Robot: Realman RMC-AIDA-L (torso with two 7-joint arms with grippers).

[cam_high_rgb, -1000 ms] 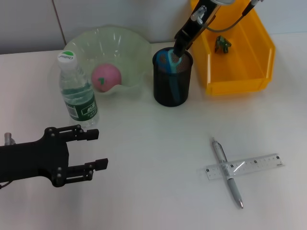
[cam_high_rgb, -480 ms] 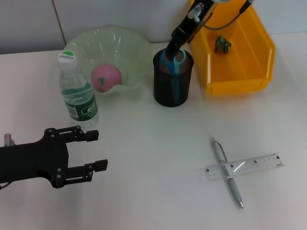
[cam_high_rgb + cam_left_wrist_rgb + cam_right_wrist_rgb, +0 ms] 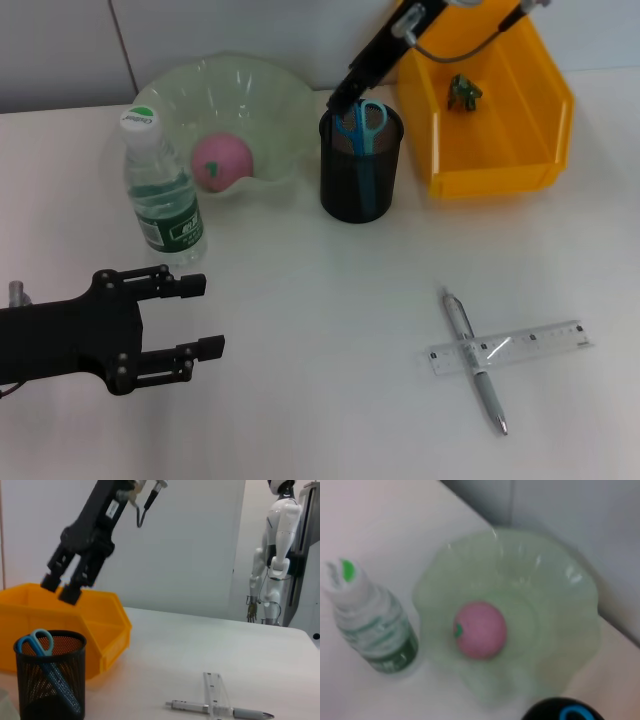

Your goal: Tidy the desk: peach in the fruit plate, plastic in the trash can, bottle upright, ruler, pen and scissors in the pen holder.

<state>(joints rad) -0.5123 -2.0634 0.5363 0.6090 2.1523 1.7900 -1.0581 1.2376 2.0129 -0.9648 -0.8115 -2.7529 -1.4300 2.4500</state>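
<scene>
I am holding my right gripper [image 3: 341, 99] released and empty just above the mesh pen holder [image 3: 360, 185], where the blue scissors [image 3: 361, 128] are leaning handles-up. My left gripper [image 3: 190, 317] is hovering spread open over the counter [image 3: 320, 300]. The pen [image 3: 473, 358] and ruler [image 3: 510, 347] are lying crossed, so a grab at one could drag the other along.

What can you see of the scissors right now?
The scissors have blue plastic loop handles and stand blades-down in the black mesh pen holder, leaning against its rim, handles poking above the top. Through the mesh, the left wrist view shows them slanting to the cup's floor. The right gripper hangs just above, apart from them.
</scene>
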